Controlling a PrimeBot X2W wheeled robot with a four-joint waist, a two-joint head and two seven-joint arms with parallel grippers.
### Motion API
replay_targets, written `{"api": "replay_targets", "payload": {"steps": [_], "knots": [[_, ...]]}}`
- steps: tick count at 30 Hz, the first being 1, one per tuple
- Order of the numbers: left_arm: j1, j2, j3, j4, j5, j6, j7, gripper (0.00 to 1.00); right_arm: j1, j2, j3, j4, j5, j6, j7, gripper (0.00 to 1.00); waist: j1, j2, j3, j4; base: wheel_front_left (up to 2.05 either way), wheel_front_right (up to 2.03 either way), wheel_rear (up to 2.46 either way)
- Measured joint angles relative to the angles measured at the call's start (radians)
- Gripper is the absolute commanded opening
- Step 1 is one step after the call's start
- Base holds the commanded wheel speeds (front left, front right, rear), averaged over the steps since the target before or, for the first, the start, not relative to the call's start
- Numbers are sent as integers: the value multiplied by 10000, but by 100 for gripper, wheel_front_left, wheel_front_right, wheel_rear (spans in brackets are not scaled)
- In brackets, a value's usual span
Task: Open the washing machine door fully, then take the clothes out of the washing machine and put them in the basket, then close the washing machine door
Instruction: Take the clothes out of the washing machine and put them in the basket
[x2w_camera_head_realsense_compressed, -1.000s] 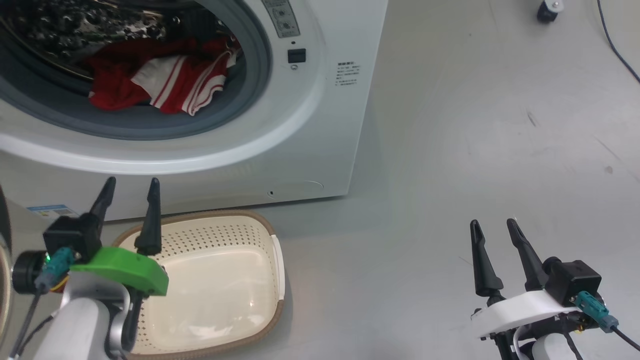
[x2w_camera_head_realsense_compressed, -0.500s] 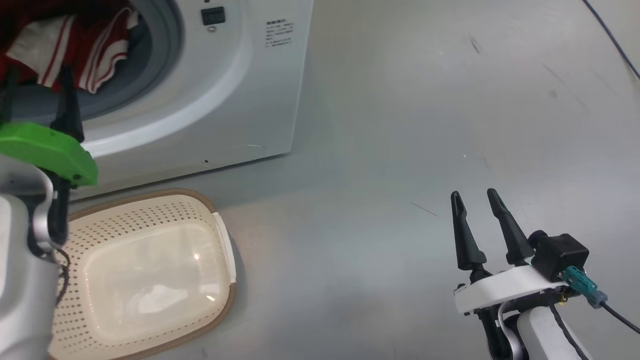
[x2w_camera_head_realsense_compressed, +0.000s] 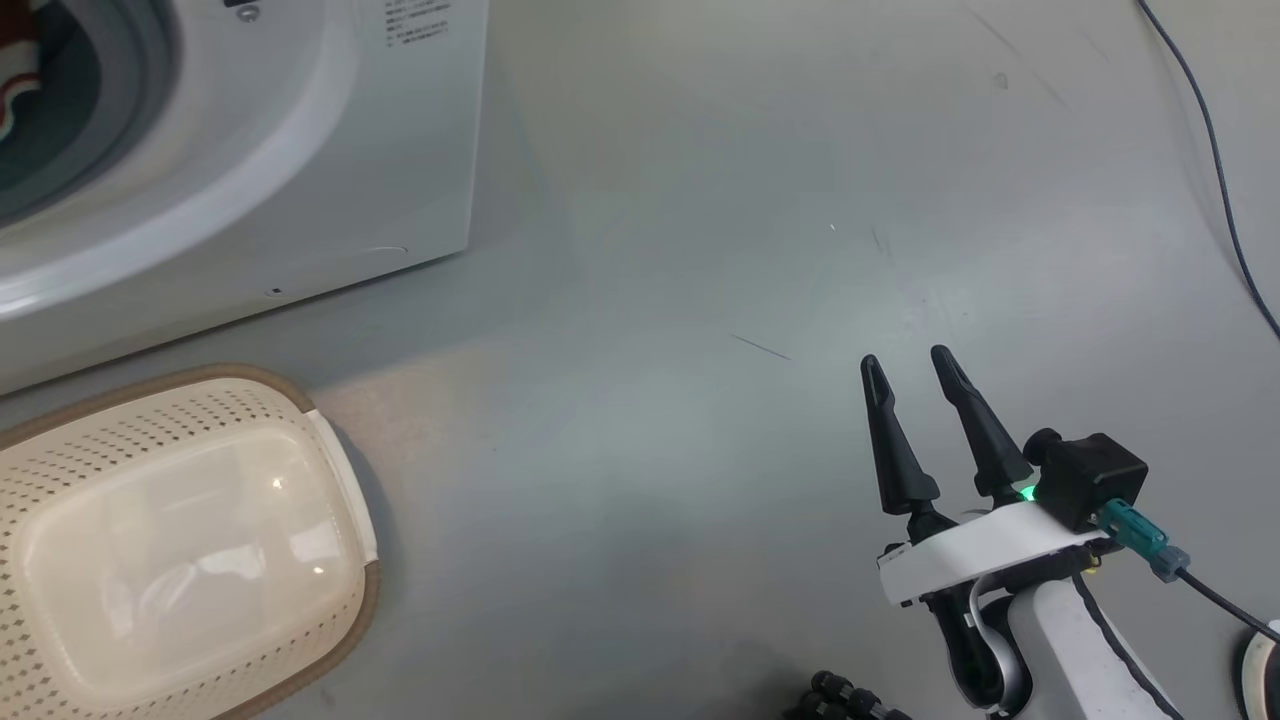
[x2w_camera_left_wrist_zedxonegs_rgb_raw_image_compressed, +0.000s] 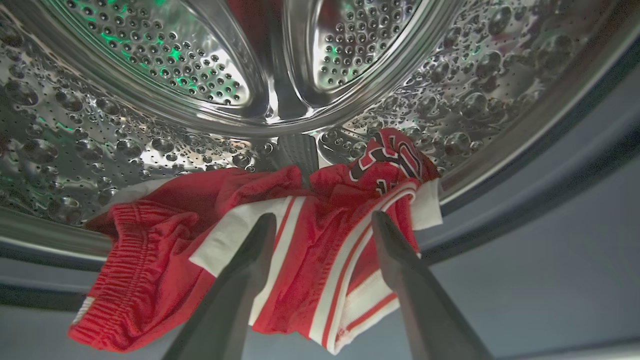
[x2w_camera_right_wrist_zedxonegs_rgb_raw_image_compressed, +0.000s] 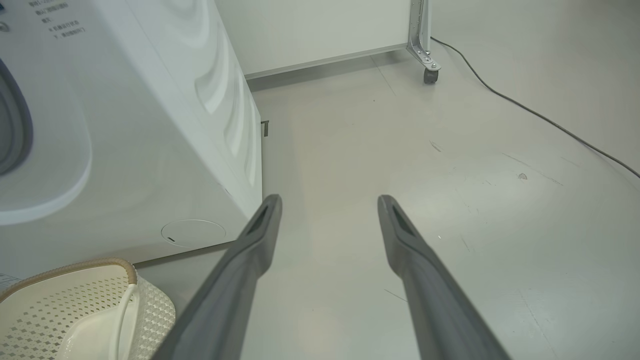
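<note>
The clothes (x2w_camera_left_wrist_zedxonegs_rgb_raw_image_compressed: 280, 255) lie at the mouth of the steel drum (x2w_camera_left_wrist_zedxonegs_rgb_raw_image_compressed: 210, 75): a red-and-white striped jersey beside a plain red garment (x2w_camera_left_wrist_zedxonegs_rgb_raw_image_compressed: 135, 280). My left gripper (x2w_camera_left_wrist_zedxonegs_rgb_raw_image_compressed: 322, 217) is open just in front of the striped jersey, fingers apart with nothing between them. The white washing machine (x2w_camera_head_realsense_compressed: 300, 150) fills the head view's upper left, and its side (x2w_camera_right_wrist_zedxonegs_rgb_raw_image_compressed: 150, 125) appears in the right wrist view. The cream basket (x2w_camera_head_realsense_compressed: 330, 470) stands empty on the floor before it, also in the right wrist view (x2w_camera_right_wrist_zedxonegs_rgb_raw_image_compressed: 70, 272). My right gripper (x2w_camera_head_realsense_compressed: 905, 365) (x2w_camera_right_wrist_zedxonegs_rgb_raw_image_compressed: 327, 200) hangs open over bare floor. The door is out of view.
Grey floor (x2w_camera_head_realsense_compressed: 700, 300) stretches to the right of the machine. A black cable (x2w_camera_head_realsense_compressed: 1215, 160) runs along the far right. A wheeled frame leg (x2w_camera_right_wrist_zedxonegs_rgb_raw_image_compressed: 425, 55) stands by the back wall.
The head camera has swung right, shifting the machine and basket toward the left edge. My left arm has left the head view. The right gripper stays open.
</note>
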Motion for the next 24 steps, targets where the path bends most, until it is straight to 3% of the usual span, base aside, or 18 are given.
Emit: {"api": "replay_targets", "payload": {"steps": [5,18,24], "knots": [[-663,190,533,453,-4,109,104,100,-192,59,23,75,38,82,-2,100,0,0,354,-335,0,0,0],[-1584,805,393,1685,525,192,788,100,-568,151,-25,94,104,173,-4,100,0,0,1110,-775,0,0,0],[-1857,800,309,2153,568,194,882,100,-620,171,-38,88,94,192,-19,100,0,0,1205,-861,0,0,0]]}}
